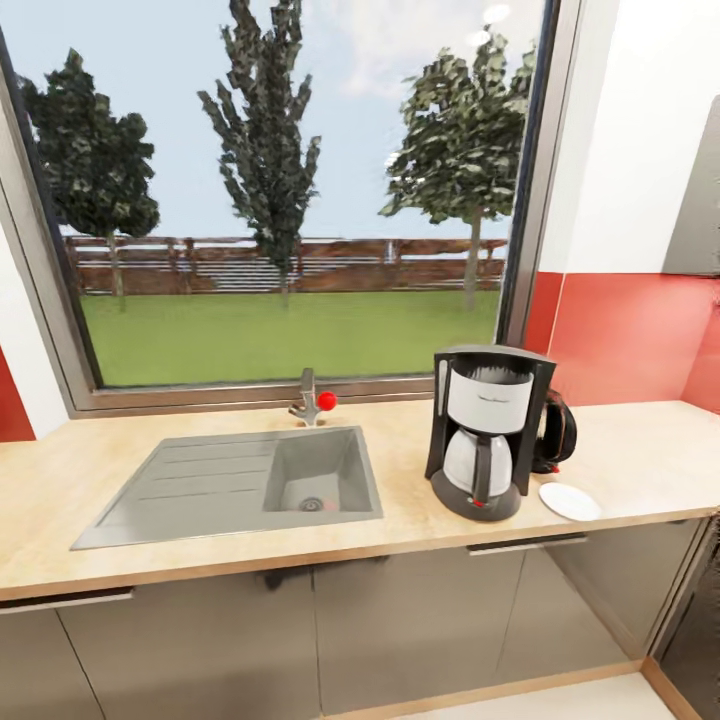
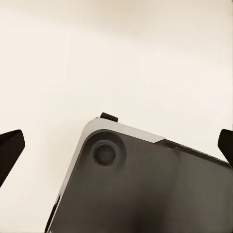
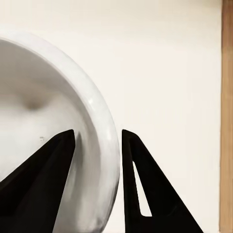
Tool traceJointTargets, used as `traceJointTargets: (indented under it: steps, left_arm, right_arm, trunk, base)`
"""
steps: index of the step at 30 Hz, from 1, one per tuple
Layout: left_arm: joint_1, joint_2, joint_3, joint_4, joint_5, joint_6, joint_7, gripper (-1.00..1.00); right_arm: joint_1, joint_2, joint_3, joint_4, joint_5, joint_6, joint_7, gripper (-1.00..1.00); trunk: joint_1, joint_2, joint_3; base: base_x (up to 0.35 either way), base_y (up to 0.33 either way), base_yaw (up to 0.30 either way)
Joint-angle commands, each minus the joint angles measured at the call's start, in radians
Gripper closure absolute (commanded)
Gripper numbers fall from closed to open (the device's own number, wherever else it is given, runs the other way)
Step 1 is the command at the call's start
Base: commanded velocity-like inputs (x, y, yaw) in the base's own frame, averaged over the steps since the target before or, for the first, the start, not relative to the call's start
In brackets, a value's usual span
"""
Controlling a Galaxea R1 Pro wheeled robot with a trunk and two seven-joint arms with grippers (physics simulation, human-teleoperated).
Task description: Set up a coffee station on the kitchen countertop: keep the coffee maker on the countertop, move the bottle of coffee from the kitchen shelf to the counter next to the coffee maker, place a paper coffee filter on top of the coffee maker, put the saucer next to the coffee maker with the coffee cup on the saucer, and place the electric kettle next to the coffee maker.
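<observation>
1. Your right gripper (image 3: 97, 141) is clamped on the rim of the white cup (image 3: 43, 107), one finger inside the bowl, one outside, above a pale floor.
2. Your left gripper (image 2: 116, 145) has its fingertips wide apart, over a grey robot panel (image 2: 145, 184).
3. On the countertop (image 1: 640, 460), the coffee maker (image 1: 487, 430) stands right of the sink (image 1: 250, 485).
4. The kettle (image 1: 556, 432) sits just behind the maker; the saucer (image 1: 569, 501) lies bare at its right front.

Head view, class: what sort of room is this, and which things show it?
A home kitchen, most likely: a grey sink set in a long wooden countertop over cabinets, and a coffee maker beside a kettle.
</observation>
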Motion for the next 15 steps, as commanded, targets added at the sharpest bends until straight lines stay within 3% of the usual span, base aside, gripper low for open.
traceJointTargets:
  steps: [1,15]
  left_arm:
    - [0.0,0.0,-0.009,-0.001,0.009,-0.003,0.002,-1.0]
    - [0.0,-0.001,-0.009,-0.001,0.009,-0.003,0.002,-1.0]
  right_arm:
    - [-0.002,0.0,0.0,0.003,0.005,-0.006,0.001,1.0]
    - [-0.002,0.0,0.0,0.003,0.005,-0.006,0.001,1.0]
  trunk:
    - [0.0,-0.001,-0.002]
    - [0.0,-0.001,-0.002]
  base:
    - [0.0,-0.299,0.002]
    - [0.0,-0.299,0.008]
